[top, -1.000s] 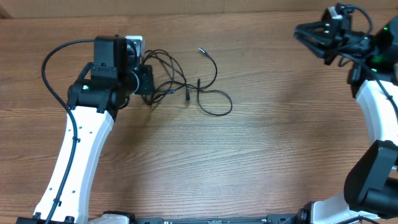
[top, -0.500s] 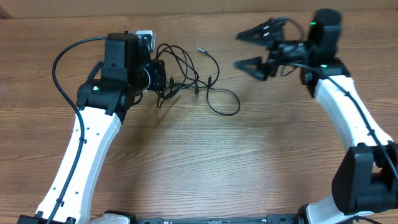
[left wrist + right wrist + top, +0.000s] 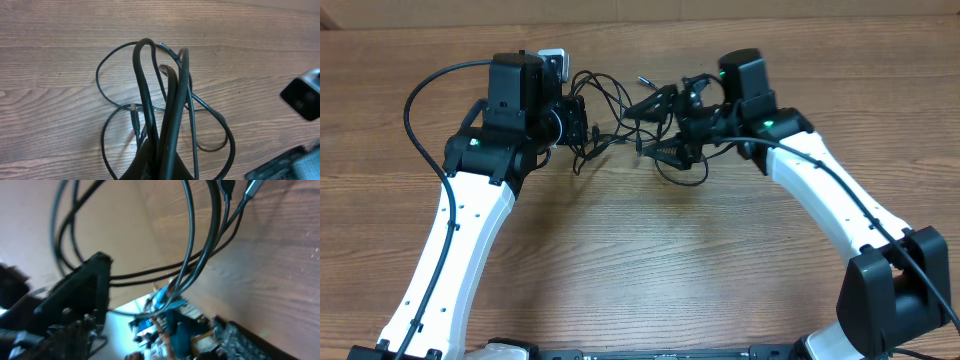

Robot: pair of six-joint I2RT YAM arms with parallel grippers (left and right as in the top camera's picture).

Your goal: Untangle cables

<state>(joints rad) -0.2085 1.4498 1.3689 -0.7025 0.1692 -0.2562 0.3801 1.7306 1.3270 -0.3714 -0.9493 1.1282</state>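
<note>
Left gripper (image 3: 575, 125) clamped on the cables (image 3: 172, 115); right gripper (image 3: 658, 125), at its 3 o'clock, wide open over loose strands. Cables judged light, limp, snag-prone: best taken near a plug (image 3: 642, 79)

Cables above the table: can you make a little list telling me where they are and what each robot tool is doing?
cables: black tangled loops hanging from the left tool above the wooden table, between the two arms
left tool: shut on the cables, pinching one side of the bunch
right tool: open, fingers spread at the loose loops
tangle: not undone yet
</note>
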